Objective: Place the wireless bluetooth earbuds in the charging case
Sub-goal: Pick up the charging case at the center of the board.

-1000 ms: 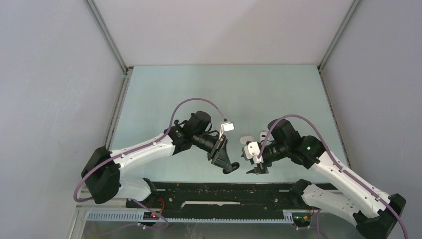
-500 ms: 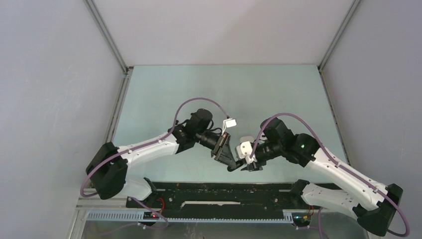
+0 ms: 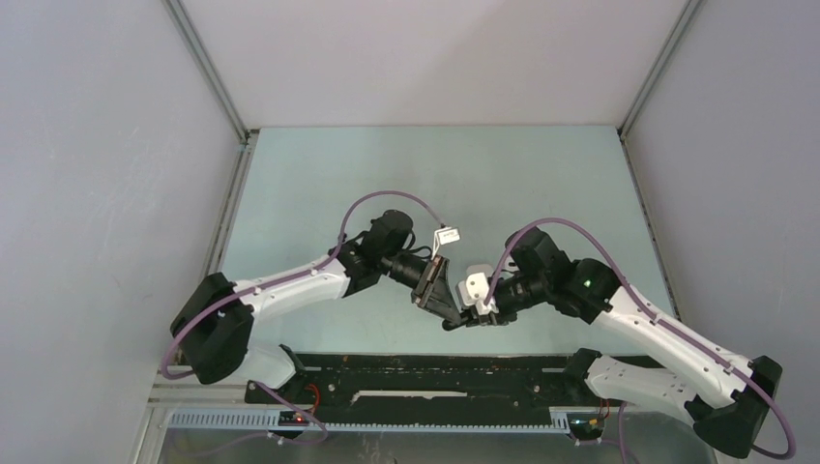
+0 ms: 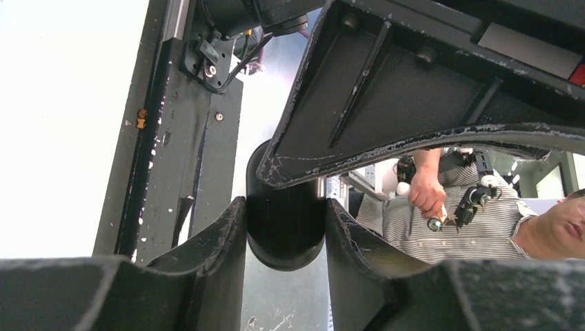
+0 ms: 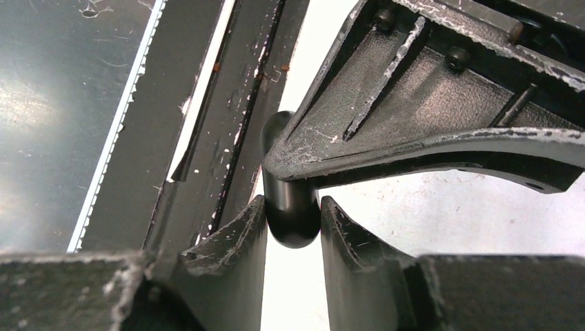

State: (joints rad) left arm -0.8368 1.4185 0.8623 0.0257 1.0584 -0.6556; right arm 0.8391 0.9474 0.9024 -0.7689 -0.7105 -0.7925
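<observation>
Seen from above, two white-and-black robot arms bend inward over a pale green tabletop [image 3: 435, 174]. They meet near its front edge, just behind a black rail [image 3: 435, 372]. The left arm [image 3: 290, 285] reaches in from the left and the right arm [image 3: 658, 329] from the right, with their tips together at the middle.

In the left wrist camera, the left jaws are clenched on a black case [image 4: 286, 227] with a rounded end. One finger presses against each of its sides. A broad black finger [image 4: 414, 89] of the other arm crosses above it. Far behind, at the right, sits a man in a striped shirt [image 4: 476, 227].

In the right wrist camera, the right jaws grasp the same black case [image 5: 290, 207], both fingers snug against its sides. A finger [image 5: 428, 117] of the left arm lies across the top.

The case sits between the two arms by the tabletop's front edge. It does not touch the surface.
</observation>
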